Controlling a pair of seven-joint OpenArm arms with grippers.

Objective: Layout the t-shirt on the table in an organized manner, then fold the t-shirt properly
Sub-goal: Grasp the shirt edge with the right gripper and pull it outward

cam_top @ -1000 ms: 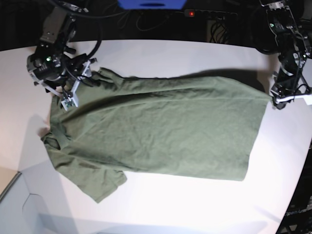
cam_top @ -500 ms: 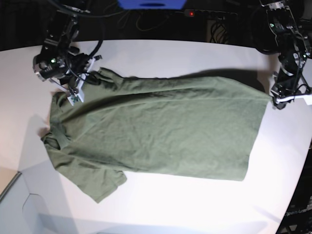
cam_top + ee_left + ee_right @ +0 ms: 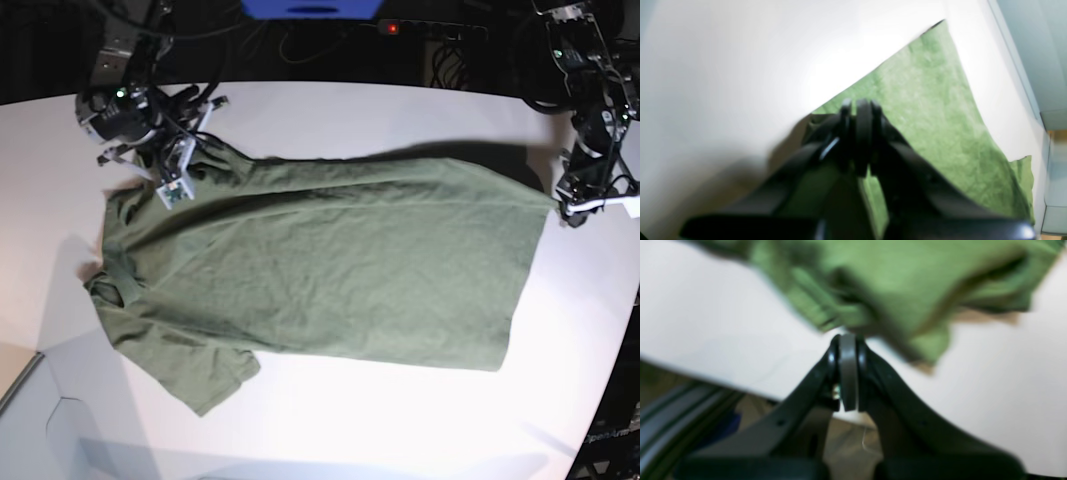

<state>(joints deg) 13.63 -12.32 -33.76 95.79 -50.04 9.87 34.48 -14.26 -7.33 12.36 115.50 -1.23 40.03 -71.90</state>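
Note:
The olive-green t-shirt [image 3: 320, 270] lies spread on the white table [image 3: 400, 420], collar to the left and hem to the right. My left gripper [image 3: 568, 208] is shut on the hem's far corner at the right. In the left wrist view its closed fingers [image 3: 860, 110] pinch the t-shirt [image 3: 933, 100] over the table [image 3: 723, 66]. At the top left, my right gripper [image 3: 170, 188] hangs over the upper sleeve and shoulder. It is shut in the right wrist view [image 3: 847, 338], its tips at the edge of the bunched t-shirt [image 3: 890, 280]. I see no cloth between them.
Beyond the table's far edge are dark cables, a blue object [image 3: 310, 8] and a power strip with a red light [image 3: 393, 27]. The table edge curves in at the right [image 3: 610, 380]. A grey surface sits at the lower left corner [image 3: 30, 420].
My right gripper went from open to shut while moving up and to the right along the shoulder. The left gripper and the shirt's body have stayed where they were.

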